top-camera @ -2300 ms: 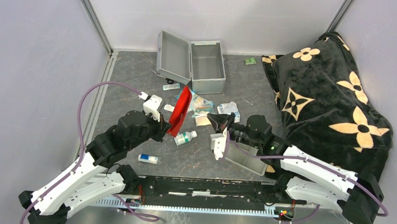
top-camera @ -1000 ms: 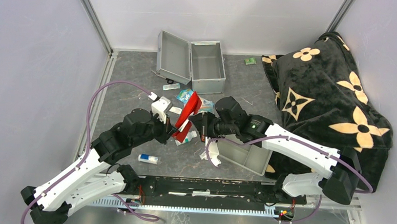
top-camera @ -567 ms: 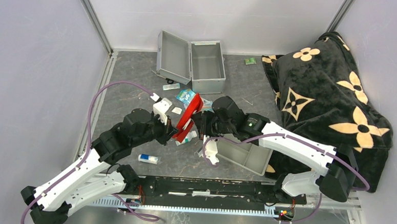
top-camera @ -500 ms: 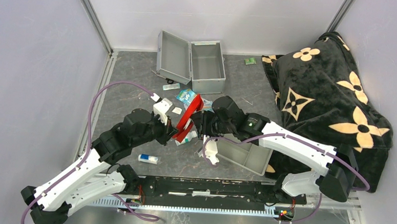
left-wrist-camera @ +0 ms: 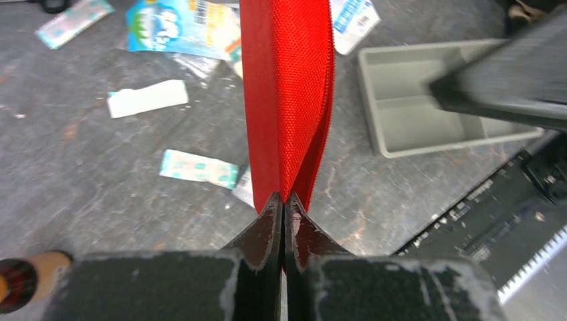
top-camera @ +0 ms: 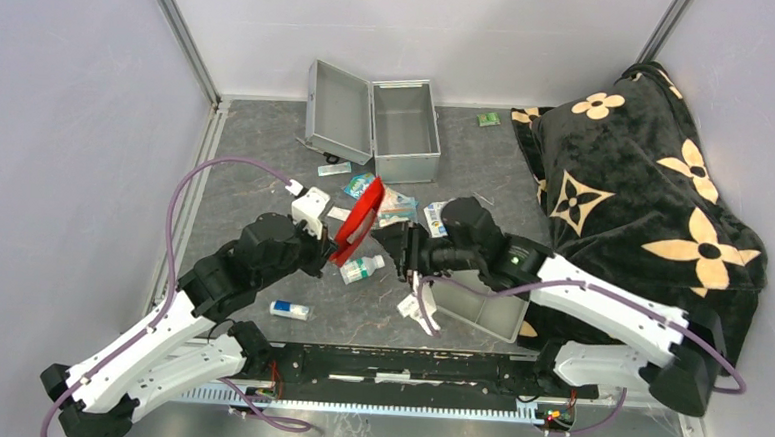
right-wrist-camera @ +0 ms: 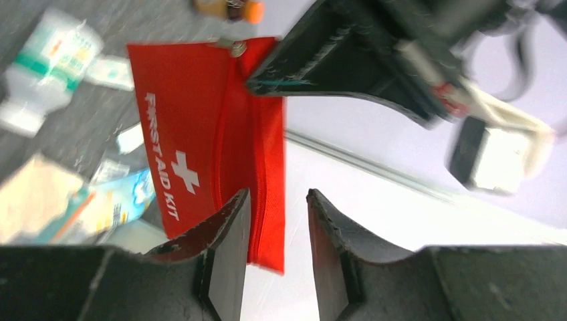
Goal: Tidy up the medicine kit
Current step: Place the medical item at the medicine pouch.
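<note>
- The medicine kit, a boxy silver-grey metal case (top-camera: 404, 129), stands at the far middle of the dark stone-patterned table (top-camera: 255, 182), well apart from both arms. Its hinged lid (top-camera: 338, 110) is thrown back to the left and the inside looks bare.
- Judged by its looks, the case is rigid and thin-walled, and probably light while unfilled. Its smooth metal would likely slip under the pads.
- The best hold that shows is the upper rim of a side wall. The lid would probably swing on its hinge if pushed, so it is better steadied than pinched.
- The left gripper (left-wrist-camera: 284, 207) is clenched on the lower edge of a flat red fabric first-aid pouch with a white cross (top-camera: 356, 220). The pouch is lifted clear of the table between the two arms.
- The pouch is soft woven cloth; held by one edge it will probably flop and fold.
- The right gripper (right-wrist-camera: 277, 197) has its jaws parted and grips nothing. It sits just beside the pouch's zipped edge.
- Loose on the table below lie a small white bottle with a green label (top-camera: 363, 268) and several paper packets (top-camera: 396, 207). A shallow grey divided plastic tray (top-camera: 479, 305) sits under the right arm.
</note>
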{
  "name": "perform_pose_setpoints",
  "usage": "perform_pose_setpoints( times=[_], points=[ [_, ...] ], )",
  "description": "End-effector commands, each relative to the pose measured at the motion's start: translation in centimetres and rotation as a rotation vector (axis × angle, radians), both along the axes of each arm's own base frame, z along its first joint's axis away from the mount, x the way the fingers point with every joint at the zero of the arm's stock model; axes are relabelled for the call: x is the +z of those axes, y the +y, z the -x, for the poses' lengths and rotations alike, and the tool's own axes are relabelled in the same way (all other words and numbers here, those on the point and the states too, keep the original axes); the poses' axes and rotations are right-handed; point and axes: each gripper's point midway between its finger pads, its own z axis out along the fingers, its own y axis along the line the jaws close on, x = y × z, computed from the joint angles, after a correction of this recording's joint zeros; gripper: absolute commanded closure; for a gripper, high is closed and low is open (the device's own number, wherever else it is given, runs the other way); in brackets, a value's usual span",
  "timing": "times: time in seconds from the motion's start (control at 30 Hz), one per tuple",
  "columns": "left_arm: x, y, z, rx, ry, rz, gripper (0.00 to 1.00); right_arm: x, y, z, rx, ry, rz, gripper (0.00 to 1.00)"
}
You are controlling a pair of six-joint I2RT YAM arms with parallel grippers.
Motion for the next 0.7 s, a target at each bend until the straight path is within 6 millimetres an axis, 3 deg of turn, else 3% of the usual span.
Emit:
perform_pose_setpoints(
  times=[0.0,0.13,0.3,0.37,0.43,0.67],
  points=[
    [2.3,2.8,-1.8,0.193,-0.088,0.022,0.98,6.9,0.0,3.8,0.073,0.206,-0.380,0.57],
    [3.6,5.8,-2.4,0.365,-0.128,0.029,0.98,8.2,-1.0,4.0,-0.021,0.535,-0.582,0.55],
    [5.7,10.6,-2.1,0.601,-0.171,0.058,0.98,7.3,-2.1,-0.7,-0.375,1.038,-0.869,0.49],
    [6.4,12.2,-1.6,0.682,-0.180,0.102,0.98,5.3,-2.2,-3.5,-0.601,1.249,-0.949,0.49],
    [6.8,13.2,-1.1,0.723,-0.190,0.136,0.98,3.1,-1.2,-5.2,-0.773,1.363,-0.912,0.48],
    [6.4,14.8,-0.5,0.794,-0.192,0.154,0.98,-5.5,3.6,-7.4,-1.169,1.668,-0.670,0.44]
  ],
)
